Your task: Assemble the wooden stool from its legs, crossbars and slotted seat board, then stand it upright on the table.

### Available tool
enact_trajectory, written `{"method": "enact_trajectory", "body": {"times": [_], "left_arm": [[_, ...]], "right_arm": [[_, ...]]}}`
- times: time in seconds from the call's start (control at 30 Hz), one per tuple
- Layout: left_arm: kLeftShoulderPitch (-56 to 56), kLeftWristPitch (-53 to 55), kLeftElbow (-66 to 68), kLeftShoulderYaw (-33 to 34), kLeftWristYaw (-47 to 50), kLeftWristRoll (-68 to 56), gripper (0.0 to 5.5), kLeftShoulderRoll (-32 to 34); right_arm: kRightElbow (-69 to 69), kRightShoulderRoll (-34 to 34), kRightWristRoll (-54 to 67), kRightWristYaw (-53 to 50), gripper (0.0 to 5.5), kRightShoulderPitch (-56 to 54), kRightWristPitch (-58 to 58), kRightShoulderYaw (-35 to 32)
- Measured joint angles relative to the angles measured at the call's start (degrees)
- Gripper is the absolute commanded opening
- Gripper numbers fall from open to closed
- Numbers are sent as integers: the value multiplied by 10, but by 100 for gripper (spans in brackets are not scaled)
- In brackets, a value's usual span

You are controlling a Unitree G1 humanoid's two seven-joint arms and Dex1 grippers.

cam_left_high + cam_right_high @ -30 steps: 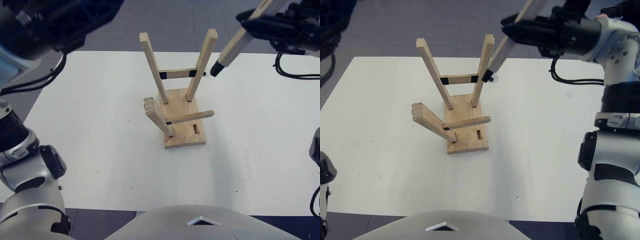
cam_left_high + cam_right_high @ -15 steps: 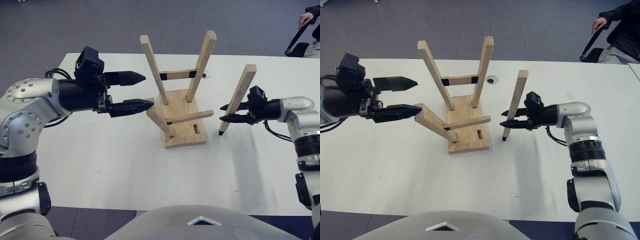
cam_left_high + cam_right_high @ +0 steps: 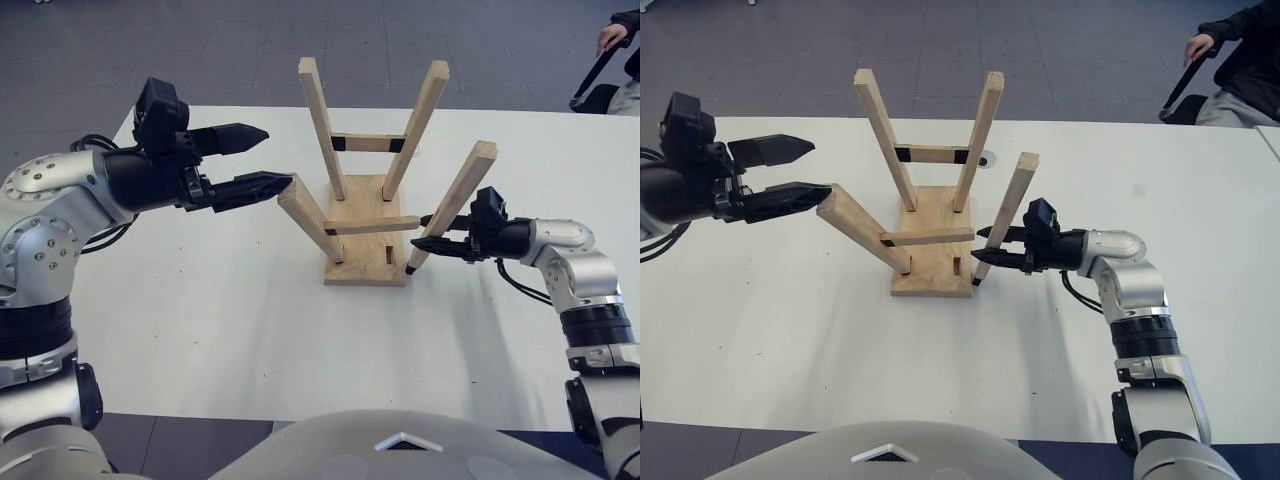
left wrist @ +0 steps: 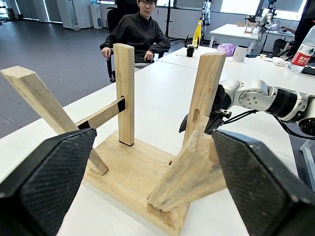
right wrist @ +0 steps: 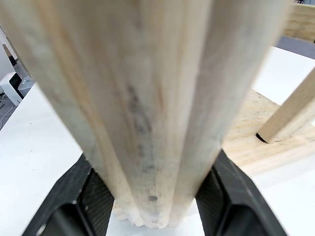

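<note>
- We see the seat board [image 3: 360,262] lying flat around the middle of the white surface [image 3: 200,330], a little toward the far edge.
- Two legs stand up from its far end: the left far leg [image 3: 322,125] and the right far leg [image 3: 415,130], leaning slightly apart, with a crossbar [image 3: 367,143] joining them about midway up.
- A third leg [image 3: 310,220] rises from the board's near left part and tilts steeply toward the left edge of the surface. A second crossbar [image 3: 375,225] juts from it toward the right.
- The left tool [image 3: 277,156] hangs wide open at that tilted leg's top end. In the left wrist view the wood sits between the spread fingers [image 4: 44,182]; we cannot tell whether either one touches it.
- The right tool [image 3: 983,245] is clamped on the fourth leg [image 3: 455,200], low down near its dark tip.
- That leg leans toward the right edge of the surface, its tip just at the board's right side, close to an open slot [image 3: 389,254].
</note>
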Motion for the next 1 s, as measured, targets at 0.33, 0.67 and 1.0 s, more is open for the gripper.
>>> {"method": "enact_trajectory", "body": {"times": [0.33, 0.67, 1.0], "left_arm": [[-127, 49, 64, 83, -31, -113, 435, 1], [-313, -172, 362, 32, 292, 209, 435, -73], [-152, -132, 270, 12, 405, 277, 435, -209]], "right_arm": [[-6, 7, 6, -25, 204, 9, 0, -10], [-40, 8, 8, -25, 204, 10, 27, -9], [-87, 16, 28, -34, 204, 15, 56, -4]]}}
